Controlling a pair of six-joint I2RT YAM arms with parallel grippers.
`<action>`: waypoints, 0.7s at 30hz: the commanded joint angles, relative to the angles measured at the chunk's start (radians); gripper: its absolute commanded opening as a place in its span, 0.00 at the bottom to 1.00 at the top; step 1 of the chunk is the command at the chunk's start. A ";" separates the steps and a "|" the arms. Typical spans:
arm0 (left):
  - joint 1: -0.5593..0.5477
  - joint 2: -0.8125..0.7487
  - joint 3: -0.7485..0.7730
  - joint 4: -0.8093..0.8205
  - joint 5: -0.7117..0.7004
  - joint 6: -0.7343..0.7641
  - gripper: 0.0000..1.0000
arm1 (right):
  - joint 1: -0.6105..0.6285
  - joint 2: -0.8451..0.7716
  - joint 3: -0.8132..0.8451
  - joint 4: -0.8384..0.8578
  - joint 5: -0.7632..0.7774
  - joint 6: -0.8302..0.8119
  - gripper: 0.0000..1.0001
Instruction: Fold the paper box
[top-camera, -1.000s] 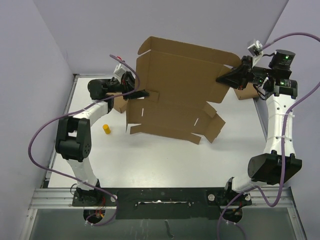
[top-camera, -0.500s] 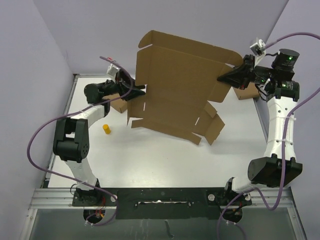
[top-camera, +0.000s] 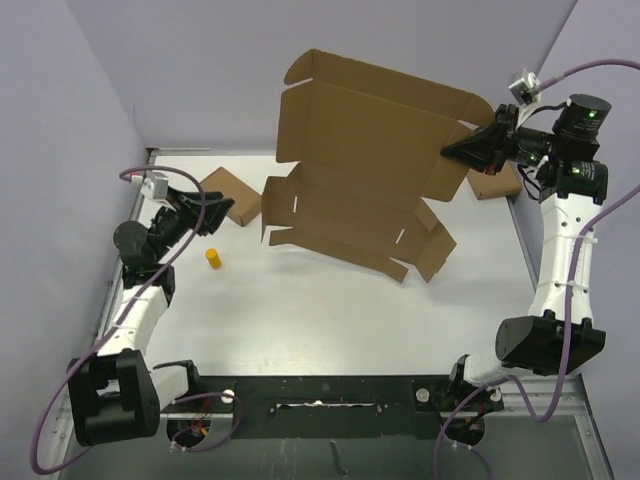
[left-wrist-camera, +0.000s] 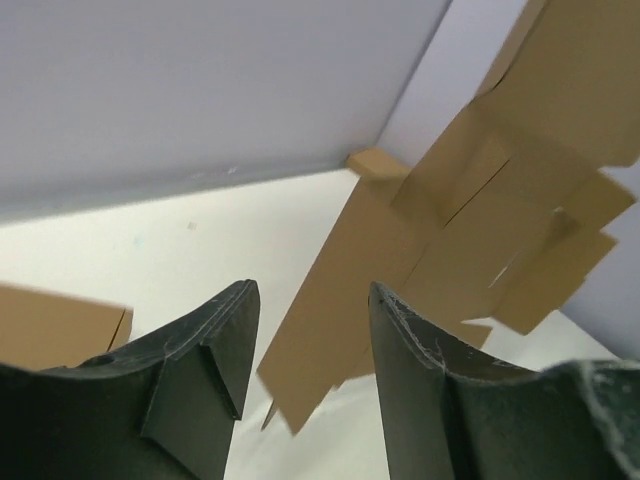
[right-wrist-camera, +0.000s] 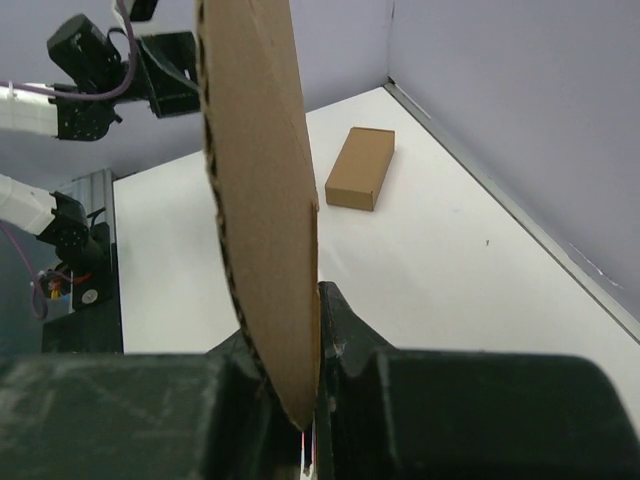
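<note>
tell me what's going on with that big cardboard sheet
The right gripper is pinching the paper box by its right edge, holding the unfolded sheet up over the table. The left gripper is off to the left, apart from it, jaws open and empty. Nothing is folded into a box shape yet.

The counter (top-camera: 330, 320) is white and matt, and it fills the middle of the top view. Plain walls of a pale lilac colour stand around it on three sides: the left wall (top-camera: 60, 150), the back wall (top-camera: 180, 60) and the right wall (top-camera: 615, 30). A thin metal strip (top-camera: 200, 152) runs along the far edge of the counter, at the foot of the back wall. At the near edge lies a black plate (top-camera: 320, 392), and beyond it a dark grey, slightly shiny panel (top-camera: 330, 452). The light is soft and even, with only weak shadows on the counter.
</note>
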 joint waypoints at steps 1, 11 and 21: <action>0.009 -0.013 -0.113 -0.178 -0.121 0.130 0.43 | -0.010 -0.020 0.101 0.051 -0.002 0.095 0.00; 0.006 0.143 -0.139 0.016 -0.117 0.065 0.35 | -0.020 0.014 0.191 0.325 -0.037 0.410 0.00; -0.041 0.329 -0.099 0.355 -0.058 -0.203 0.39 | -0.069 0.124 0.264 1.167 -0.025 1.192 0.00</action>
